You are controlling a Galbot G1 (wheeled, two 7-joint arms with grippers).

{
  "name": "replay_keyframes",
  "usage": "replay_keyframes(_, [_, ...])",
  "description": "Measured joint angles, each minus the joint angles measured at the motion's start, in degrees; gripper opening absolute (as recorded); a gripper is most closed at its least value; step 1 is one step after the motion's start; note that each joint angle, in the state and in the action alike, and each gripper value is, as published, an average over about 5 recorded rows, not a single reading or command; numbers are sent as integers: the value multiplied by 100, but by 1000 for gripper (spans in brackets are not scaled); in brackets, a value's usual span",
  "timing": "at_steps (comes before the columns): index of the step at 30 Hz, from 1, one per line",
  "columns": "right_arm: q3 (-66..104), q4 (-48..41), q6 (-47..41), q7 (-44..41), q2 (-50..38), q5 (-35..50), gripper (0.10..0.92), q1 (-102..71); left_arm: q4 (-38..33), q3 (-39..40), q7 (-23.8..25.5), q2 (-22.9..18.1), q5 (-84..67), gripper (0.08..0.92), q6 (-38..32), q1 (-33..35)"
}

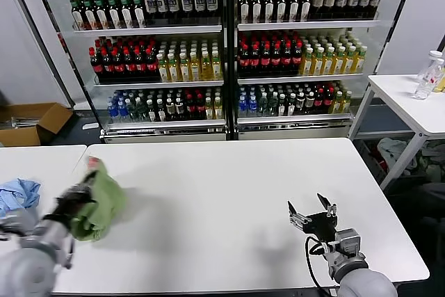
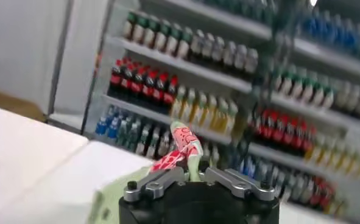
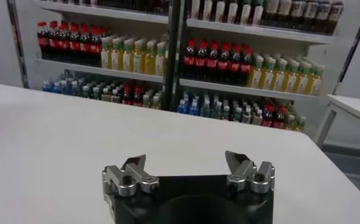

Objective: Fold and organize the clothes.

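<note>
Two hands: left hand clamped on green polo shirt, pink print in head and left wrist views; right hand apart.

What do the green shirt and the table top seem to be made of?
The green shirt, held bunched in the left claw, looks like soft matte fabric, probably cotton knit: it folds and sags limply. The table top looks like a hard white laminate or coated board with a smooth, faintly glossy finish; the exact material is uncertain. The right claw hangs open over it.
</note>
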Motion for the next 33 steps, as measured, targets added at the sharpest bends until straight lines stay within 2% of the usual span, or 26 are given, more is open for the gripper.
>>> replay_keyframes(8, [127, 102, 43, -18, -66, -25, 823, 45, 617, 2126, -219, -817, 2191, 113, 70, -650])
replay_keyframes(14, [158, 132, 46, -30, -72, 1, 823, 70, 1193, 3244, -386, -1401, 3061, 144, 123, -1186])
replay_keyframes(18, [148, 132, 47, -31, -76, 50, 823, 114, 1612, 3707, -456, -1751, 3438, 248, 35, -1552])
replay_keyframes(23, [54, 68, 17, 3, -64, 193, 823, 243, 1854, 4099, -469, -1948, 3580, 395, -268, -1817])
replay_keyframes(28, [-213, -102, -62, 86, 22, 470, 823, 562, 1666, 4202, -477, -1898, 3372, 542, -524, -1776])
replay_keyframes(33, [-787, -513, -191, 292, 249, 906, 823, 1201, 1128, 3835, -508, -1599, 3020, 681, -784, -1416])
